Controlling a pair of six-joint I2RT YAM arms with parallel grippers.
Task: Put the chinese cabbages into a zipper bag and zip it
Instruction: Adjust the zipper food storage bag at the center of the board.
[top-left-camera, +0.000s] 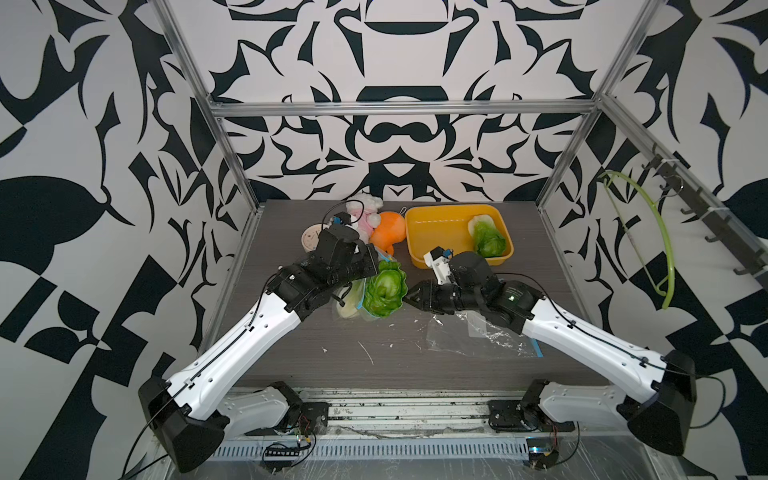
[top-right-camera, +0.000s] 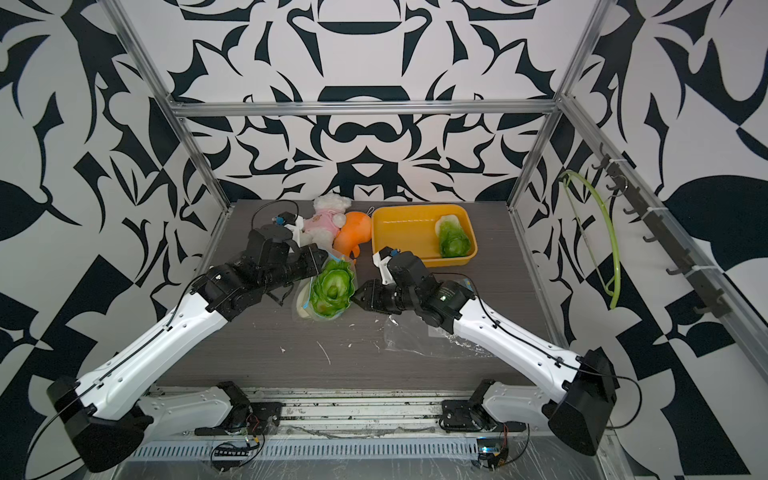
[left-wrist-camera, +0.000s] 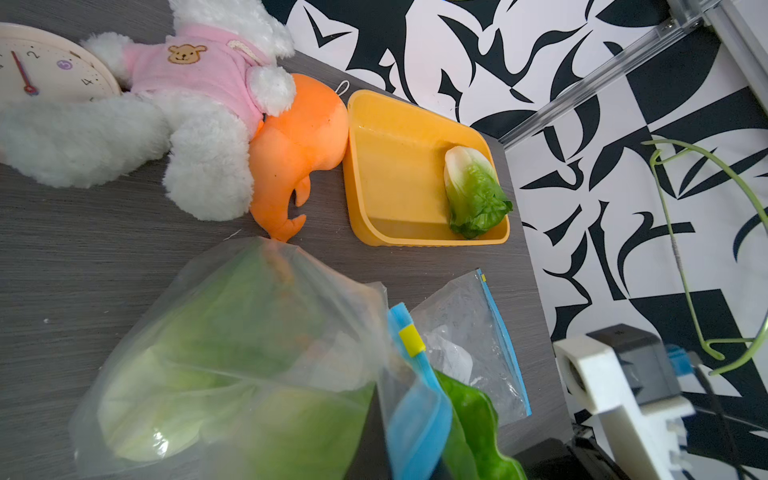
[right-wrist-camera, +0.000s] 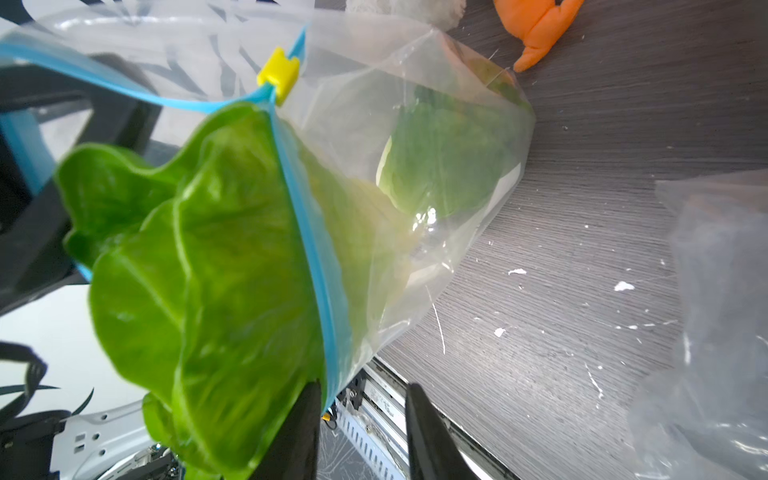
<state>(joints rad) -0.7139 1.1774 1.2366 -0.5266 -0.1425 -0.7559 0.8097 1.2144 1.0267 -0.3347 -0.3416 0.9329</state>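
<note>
Inside zipper bag, blurred cabbage

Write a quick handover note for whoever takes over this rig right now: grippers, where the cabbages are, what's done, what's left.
Left gripper: jaws shut, apparently pinching the zipper bag at its rim and holding it up.
Right gripper: jaws open, empty, at the bag's mouth.
Cabbages: first cabbage deep in the bag; second cabbage half in, leaves sticking past the blue zip strip; third cabbage lies in the yellow tray.
Done: one bagged, one partly.
Left: push the second in, add the third, zip with the yellow slider.
</note>
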